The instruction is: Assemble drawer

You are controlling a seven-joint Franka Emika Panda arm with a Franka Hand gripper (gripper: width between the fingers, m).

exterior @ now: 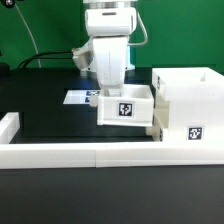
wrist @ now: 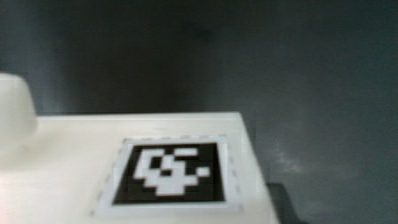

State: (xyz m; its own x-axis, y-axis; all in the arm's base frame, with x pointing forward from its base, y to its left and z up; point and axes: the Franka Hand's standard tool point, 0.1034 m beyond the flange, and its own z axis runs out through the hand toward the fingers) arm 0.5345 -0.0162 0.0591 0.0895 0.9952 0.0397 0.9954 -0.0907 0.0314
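A white tray (exterior: 126, 107) with a black-and-white tag on its near face sits in the middle of the exterior view, directly under my gripper (exterior: 112, 93). The fingers reach down into the tray's far side and appear shut on its wall. The tall white box casing (exterior: 186, 100) stands just to the exterior view's right of the tray, its opening up and a tag on its near face. A low white piece (exterior: 160, 124) shows between tray and casing; I cannot tell what it is. The wrist view shows the tray's tagged white face (wrist: 169, 170) close up over the dark table; the fingers are hidden there.
The low white border rail (exterior: 90, 152) runs along the front and turns up at the exterior view's left (exterior: 10, 128). The marker board (exterior: 80, 97) lies flat behind the tray. A rounded white shape (wrist: 11, 115) shows at the wrist view's edge.
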